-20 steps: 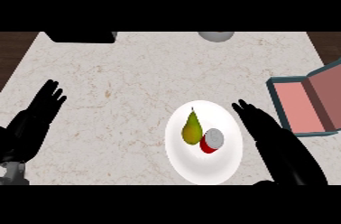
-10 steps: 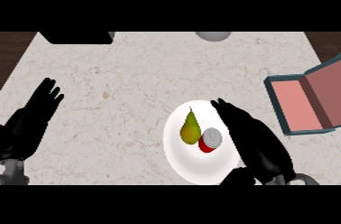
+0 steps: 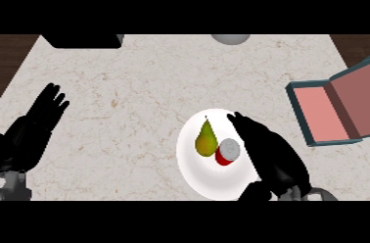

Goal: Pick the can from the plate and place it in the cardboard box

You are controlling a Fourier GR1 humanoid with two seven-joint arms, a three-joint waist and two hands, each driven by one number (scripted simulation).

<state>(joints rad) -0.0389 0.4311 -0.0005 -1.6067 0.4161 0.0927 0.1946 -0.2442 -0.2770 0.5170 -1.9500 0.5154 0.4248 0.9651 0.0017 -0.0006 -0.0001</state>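
**Right hand over the plate, can not yet gripped**

The right hand hovers over the right side of the white plate, fingers extended and relaxed, holding nothing. The can lies on the plate just beside that hand, silver end up, red body below, with a pear touching or very nearly touching its left side. Good technique here, I'd say: come at the can from the right and above, curl the fingers round it, and leave the pear undisturbed. Lift straight up before travelling, so the plate's rim isn't clipped. The cardboard box sits open to the right, near the counter's edge; the bare marble between plate and box gives a clean path. Watch the box's near wall and raised flap on entry. The left hand rests open at the left edge.
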